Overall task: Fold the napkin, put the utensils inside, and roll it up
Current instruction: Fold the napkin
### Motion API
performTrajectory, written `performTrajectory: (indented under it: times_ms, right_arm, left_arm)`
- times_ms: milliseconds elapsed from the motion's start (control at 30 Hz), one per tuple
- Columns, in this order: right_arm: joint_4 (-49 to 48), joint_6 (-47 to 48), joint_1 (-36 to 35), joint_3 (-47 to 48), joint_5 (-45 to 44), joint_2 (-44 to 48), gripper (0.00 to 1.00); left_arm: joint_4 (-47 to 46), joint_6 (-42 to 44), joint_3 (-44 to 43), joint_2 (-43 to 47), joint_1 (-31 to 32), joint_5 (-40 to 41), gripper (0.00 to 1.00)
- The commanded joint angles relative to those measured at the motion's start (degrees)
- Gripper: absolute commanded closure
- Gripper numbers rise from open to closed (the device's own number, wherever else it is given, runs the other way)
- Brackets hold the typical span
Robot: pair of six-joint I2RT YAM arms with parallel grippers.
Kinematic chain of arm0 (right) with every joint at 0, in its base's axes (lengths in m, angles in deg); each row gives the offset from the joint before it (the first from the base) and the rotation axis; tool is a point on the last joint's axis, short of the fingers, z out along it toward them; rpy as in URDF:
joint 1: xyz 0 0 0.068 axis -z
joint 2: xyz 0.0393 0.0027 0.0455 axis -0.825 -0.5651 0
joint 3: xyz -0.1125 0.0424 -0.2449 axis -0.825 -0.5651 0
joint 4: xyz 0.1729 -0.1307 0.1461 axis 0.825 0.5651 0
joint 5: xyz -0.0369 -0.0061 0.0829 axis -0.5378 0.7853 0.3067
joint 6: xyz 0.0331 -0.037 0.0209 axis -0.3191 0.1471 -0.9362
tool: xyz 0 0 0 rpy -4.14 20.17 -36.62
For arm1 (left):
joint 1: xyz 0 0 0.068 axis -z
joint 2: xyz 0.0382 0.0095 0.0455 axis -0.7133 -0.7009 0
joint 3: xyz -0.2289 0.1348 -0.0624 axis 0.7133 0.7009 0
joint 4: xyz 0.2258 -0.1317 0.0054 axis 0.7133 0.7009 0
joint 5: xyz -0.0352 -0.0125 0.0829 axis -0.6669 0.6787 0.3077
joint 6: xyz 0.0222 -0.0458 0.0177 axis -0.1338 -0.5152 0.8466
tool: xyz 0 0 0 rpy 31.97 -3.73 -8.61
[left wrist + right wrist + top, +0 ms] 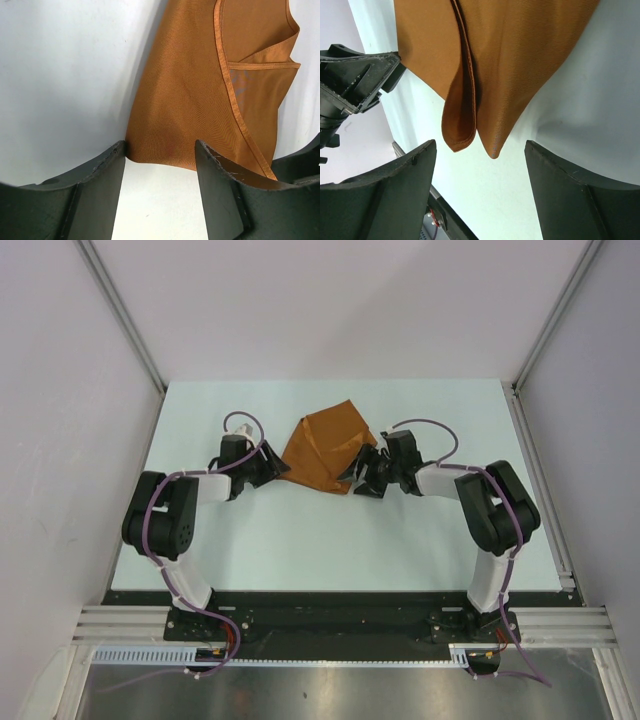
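Note:
The rust-orange napkin (pixel 328 448) lies loosely folded on the pale table, with doubled hemmed layers. My left gripper (pixel 274 473) is open at its near left corner; in the left wrist view the napkin's edge reaches in between the open fingertips. My right gripper (pixel 357 477) is open at the near right corner; in the right wrist view two pointed napkin (pixel 515 60) corners hang just ahead of the gripper (pixel 480 148), not held. The fork is not in view.
The table (pixel 330 550) is pale green-white with a black rail (pixel 330 598) along its near edge and grey walls on three sides. The left gripper's fingers (pixel 360 75) show in the right wrist view, close beside the napkin.

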Motion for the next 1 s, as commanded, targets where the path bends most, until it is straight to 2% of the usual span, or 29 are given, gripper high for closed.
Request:
performTrajectory:
  times_ms: [0,300,567,767,967]
  right_arm:
    - [-1.07,-0.54,-1.35,2.99,-0.67,0.63,0.23]
    - [2.7,1.13,-2.4,7.04,-2.08,-2.97,0.25]
    - [8.42,3.25,-2.93,9.42,-5.33,-4.56,0.32]
    - [10.17,3.6,-3.11,9.68,-6.04,-5.26,0.42]
    - [11.15,4.21,-3.28,9.68,-7.45,-5.61,0.57]
  left_arm:
    - [0.69,0.1,0.2,-0.22,0.11,-1.04,0.37]
    - [0.43,-0.08,0.02,-0.4,0.11,-1.48,0.37]
    - [0.34,-0.17,-0.15,-0.31,0.11,-1.57,0.37]
    - [0.25,-0.17,-0.07,-0.4,0.11,-1.83,0.37]
    - [0.08,-0.17,0.2,-0.31,0.2,-1.84,0.37]
